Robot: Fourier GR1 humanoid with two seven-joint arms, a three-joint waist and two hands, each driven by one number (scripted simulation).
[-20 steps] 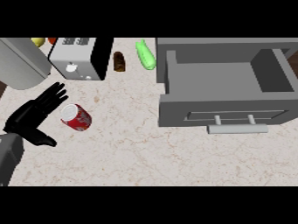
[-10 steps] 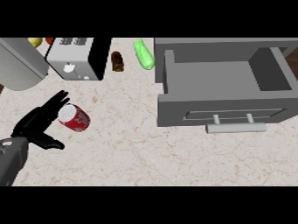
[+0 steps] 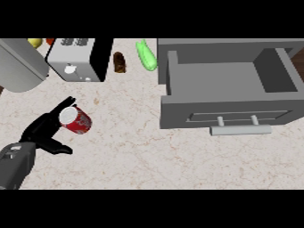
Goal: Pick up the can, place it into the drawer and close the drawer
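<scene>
At the far left, a grey rounded appliance (image 3: 13,62) is standing at the counter's (image 3: 147,156) back corner, with a toaster (image 3: 75,58) just beside it. Below them, the left hand (image 3: 43,130) is entering from the lower left edge on its grey forearm. Its fingers (image 3: 63,105) are lying straight along the left side of the can (image 3: 75,120), and the thumb is pointing away toward the lower right. The hand is touching the can but is not closing round it; whether a finger is curling behind the can is hard to tell from this angle. The can, red with a pale top, is standing upright on the counter, well apart from the drawer (image 3: 233,87).

Moving right, a small brown bottle (image 3: 119,62) and a green vegetable (image 3: 146,55) are lying near the back edge. At the right, the drawer is standing pulled open, its handle (image 3: 240,129) facing the robot. The right hand is not showing.

Risks from here, as a judgement:
- The can is upright, so a closing hand is likely to tip or push it away.
- A one-sided contact is offering little hold during lifting.
- The carry to the drawer is long, and the drawer's front wall is standing in the path.
</scene>
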